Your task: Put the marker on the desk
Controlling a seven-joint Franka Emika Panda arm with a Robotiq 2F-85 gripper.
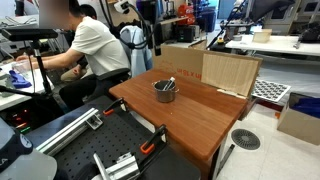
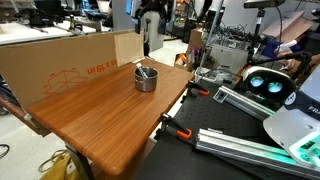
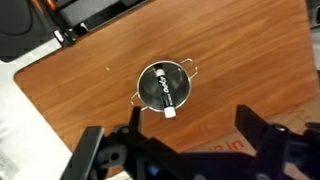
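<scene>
Marker (image 3: 164, 90) inside steel cup (image 3: 144, 82) on desk (image 3: 245, 60)

1. The desk (image 3: 240, 60) under my wrist is reddish-brown wood, smooth, with a soft sheen and fine grain.
2. The small cup (image 3: 141, 88) is bare steel, bright and reflective along its rim.
3. The marker (image 3: 166, 90) lying in it looks like smooth black plastic with a white end.
4. My gripper (image 3: 185, 140) is matt black, and I cannot tell whether it is plastic or metal.
5. The cardboard sheet (image 1: 230, 70) at the desk's far edge, seen in an exterior view, is dull brown and matt.
6. The near bench (image 1: 100, 160) is matt black and perforated, and its rails (image 1: 65, 130) are silvery metal.
</scene>
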